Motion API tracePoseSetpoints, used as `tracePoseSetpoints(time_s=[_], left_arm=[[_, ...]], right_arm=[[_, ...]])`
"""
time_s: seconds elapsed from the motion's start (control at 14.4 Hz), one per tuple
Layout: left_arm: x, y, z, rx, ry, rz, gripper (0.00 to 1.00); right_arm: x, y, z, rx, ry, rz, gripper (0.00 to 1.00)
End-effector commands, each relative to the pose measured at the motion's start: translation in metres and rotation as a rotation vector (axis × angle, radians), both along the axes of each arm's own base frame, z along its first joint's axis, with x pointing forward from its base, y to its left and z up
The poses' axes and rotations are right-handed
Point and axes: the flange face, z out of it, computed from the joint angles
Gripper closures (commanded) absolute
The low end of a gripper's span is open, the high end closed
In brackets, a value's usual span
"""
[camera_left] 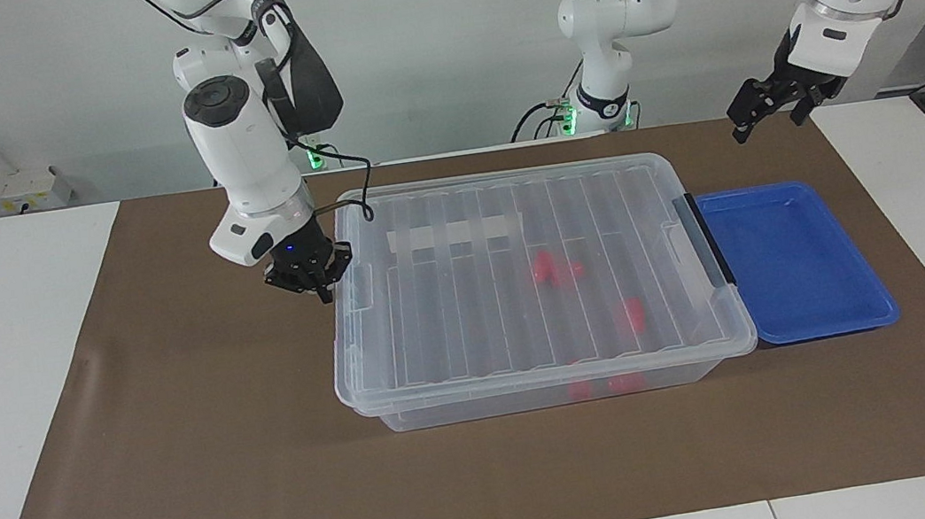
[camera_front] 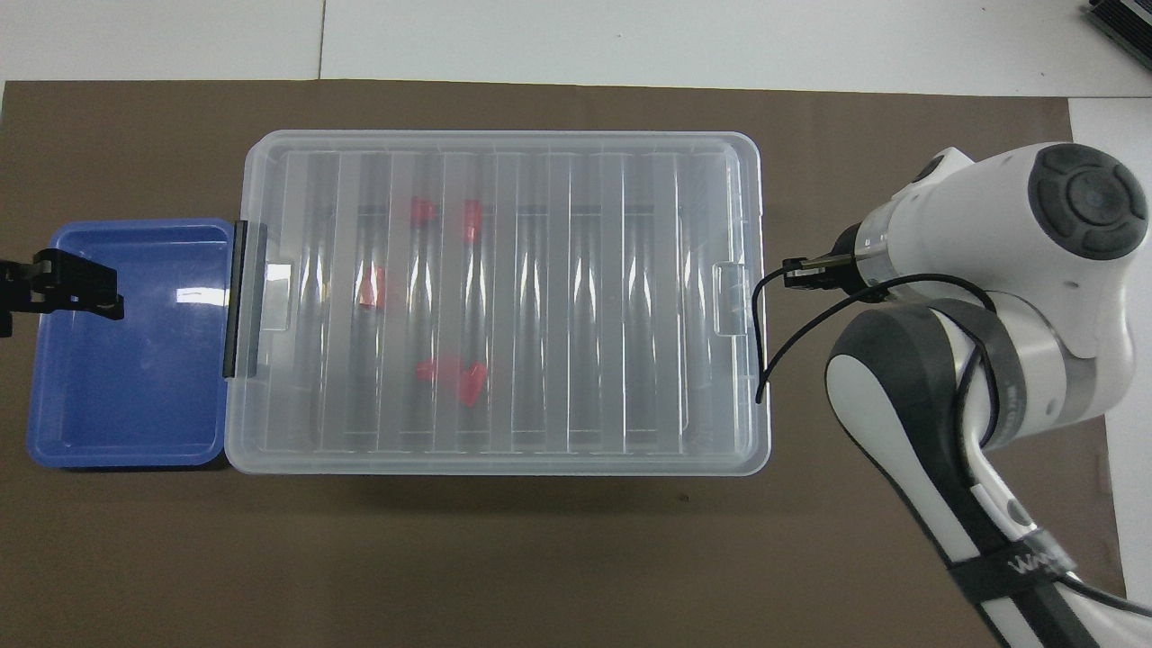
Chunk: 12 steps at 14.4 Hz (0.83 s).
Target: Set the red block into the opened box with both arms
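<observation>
Lighting even and bright, both views sharp.

I note soft overhead light: white glare streaks along the ribbed lid (camera_front: 504,297), a glint in the blue tray (camera_front: 193,294), and a faint shadow beside the box (camera_left: 552,395) on the brown mat (camera_left: 187,474).
</observation>
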Motion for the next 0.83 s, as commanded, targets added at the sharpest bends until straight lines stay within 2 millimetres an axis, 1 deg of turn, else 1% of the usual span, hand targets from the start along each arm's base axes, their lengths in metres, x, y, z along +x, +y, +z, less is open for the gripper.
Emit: tracePoseSetpoints(time_s=[0.0,0.14,0.21,0.28,0.35,0.55,0.62,0.76], left_arm=[[-0.004,0.002,0.001,0.012,0.01,-0.003,0.0],[-0.004,0.002,0.001,0.012,0.01,-0.003,0.0],[-0.004,0.002,0.001,0.012,0.01,-0.003,0.0],[-0.004,0.002,0.001,0.012,0.01,-0.003,0.0],[-0.004,0.002,0.001,0.012,0.01,-0.003,0.0],[-0.004,0.002,0.001,0.012,0.01,-0.003,0.0],[-0.004,0.002,0.001,0.012,0.01,-0.003,0.0],[-0.004,0.002,0.001,0.012,0.01,-0.003,0.0]], right_arm=[[-0.007,-0.037,0.013,0.014,0.029,-0.083,1.0],[-0.011,-0.06,0.022,0.011,0.044,-0.118,1.0],[-0.013,-0.07,0.027,0.002,0.047,-0.13,0.87],[-0.015,-0.08,0.031,0.001,0.05,-0.146,0.38],[-0.016,-0.092,0.031,0.0,0.059,-0.166,0.0],[-0.025,-0.114,0.051,0.004,0.047,-0.2,0.0],[-0.027,-0.122,0.055,0.002,0.05,-0.214,0.0],[-0.028,-0.139,0.069,0.001,0.05,-0.243,0.0]])
